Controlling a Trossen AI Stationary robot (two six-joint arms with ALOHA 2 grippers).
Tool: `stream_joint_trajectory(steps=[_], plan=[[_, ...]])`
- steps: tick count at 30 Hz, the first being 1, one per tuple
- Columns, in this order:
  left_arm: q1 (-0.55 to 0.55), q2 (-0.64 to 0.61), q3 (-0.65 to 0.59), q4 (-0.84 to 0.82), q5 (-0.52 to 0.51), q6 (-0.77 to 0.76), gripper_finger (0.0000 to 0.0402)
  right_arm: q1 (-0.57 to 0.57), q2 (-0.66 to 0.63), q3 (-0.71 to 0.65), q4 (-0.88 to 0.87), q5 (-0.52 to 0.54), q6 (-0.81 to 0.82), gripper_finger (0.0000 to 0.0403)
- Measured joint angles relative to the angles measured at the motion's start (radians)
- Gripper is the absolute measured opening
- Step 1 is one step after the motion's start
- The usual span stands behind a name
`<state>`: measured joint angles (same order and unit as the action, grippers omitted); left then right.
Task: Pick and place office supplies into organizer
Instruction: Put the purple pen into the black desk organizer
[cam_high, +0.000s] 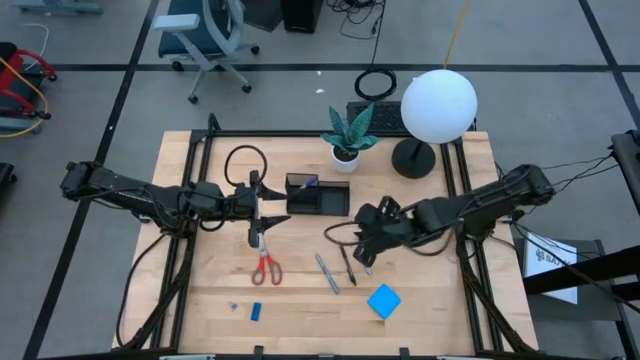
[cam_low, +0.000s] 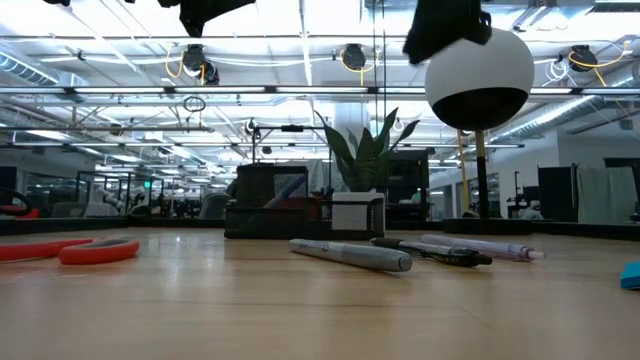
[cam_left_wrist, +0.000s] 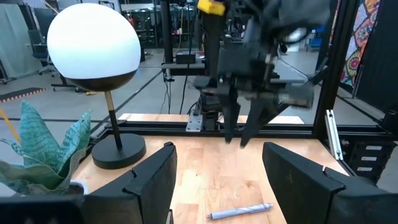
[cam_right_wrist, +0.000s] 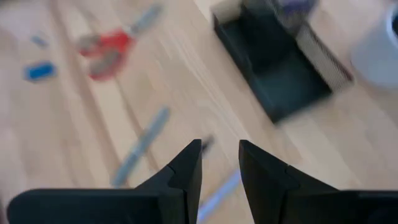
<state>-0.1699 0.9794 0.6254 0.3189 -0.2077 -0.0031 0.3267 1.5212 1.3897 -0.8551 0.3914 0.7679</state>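
My left gripper (cam_high: 266, 208) hangs open above the table, just left of the black organizer (cam_high: 318, 195) and beyond the red-handled scissors (cam_high: 265, 265), which lie flat. My right gripper (cam_high: 362, 252) hovers over the pens with its fingers a little apart and nothing between them (cam_right_wrist: 221, 155). A grey pen (cam_high: 327, 272) and a black pen (cam_high: 348, 265) lie flat below it. The bright blue pad (cam_high: 384, 300) and the small blue eraser (cam_high: 256, 311) rest near the near edge. In the low view the scissors (cam_low: 70, 250), the pens (cam_low: 350, 255) and the organizer (cam_low: 300, 205) all show.
A white pot with a green plant (cam_high: 347, 135) stands just behind the organizer, and a globe lamp (cam_high: 438, 105) on a black foot stands to its right. Black cables loop near the left gripper (cam_high: 245, 160). Bare wood lies along the near edge between eraser and pad.
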Motion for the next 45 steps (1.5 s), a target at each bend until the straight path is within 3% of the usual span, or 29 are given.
stream_joint_trajectory(steps=[9,13,20,34,45], plan=[[0.0,0.0,0.0,0.0,-0.002,0.003,0.0246,-0.023,0.236,0.259,-0.447,-0.028,0.305,0.01],[0.0,0.0,0.0,0.0,-0.002,0.002,0.0246,-0.05,0.286,0.272,-0.501,-0.108,0.393,0.01],[0.0,0.0,0.0,-0.003,-0.001,0.0,0.0246,-0.086,0.324,0.213,-0.455,-0.184,0.425,0.01],[0.0,0.0,0.0,-0.004,-0.001,-0.002,0.0246,-0.092,0.323,0.068,-0.267,-0.191,0.399,0.01],[0.0,0.0,0.0,-0.004,-0.001,-0.006,0.0246,-0.097,0.323,0.004,-0.111,-0.318,0.354,0.01]])
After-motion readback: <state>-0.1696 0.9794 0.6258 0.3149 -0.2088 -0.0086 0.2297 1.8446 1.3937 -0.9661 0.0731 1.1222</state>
